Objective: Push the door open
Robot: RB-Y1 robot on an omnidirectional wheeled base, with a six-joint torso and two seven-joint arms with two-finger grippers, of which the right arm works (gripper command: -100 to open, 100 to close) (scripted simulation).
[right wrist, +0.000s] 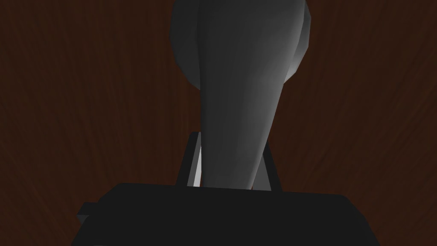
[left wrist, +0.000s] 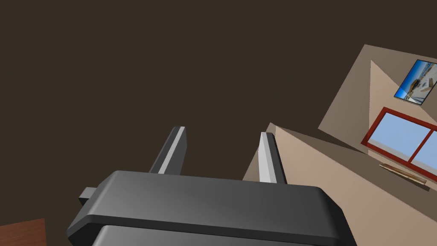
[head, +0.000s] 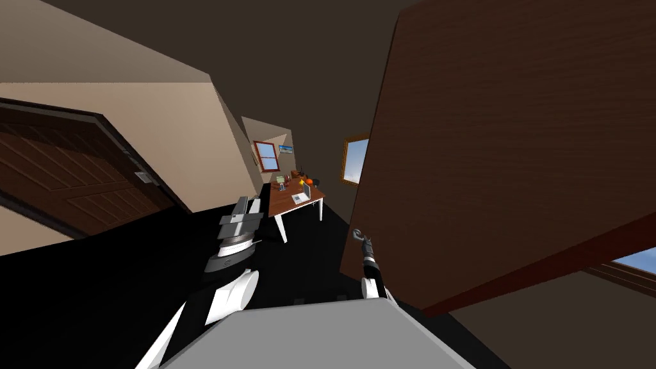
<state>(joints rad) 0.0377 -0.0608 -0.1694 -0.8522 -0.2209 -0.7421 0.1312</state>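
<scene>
Fingers (right wrist: 196,164) of the right gripper (right wrist: 230,143) are pressing the sides of the grey door handle (right wrist: 243,85), standing narrow around it and mostly hiding behind it. That handle is sitting near the edge of the dark brown door (head: 512,160), which is running out of the head view on the right. To its left, the left gripper (left wrist: 222,149) is hanging wide apart, gripping nothing.

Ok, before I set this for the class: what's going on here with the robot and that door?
The robot is at a dark brown door on its right. Its right arm's jaws are shut on the grey door handle, pressing its sides. The left arm reaches forward, jaws open, holding nothing. Past the door's edge a table shows, so the door looks partly open.
</scene>
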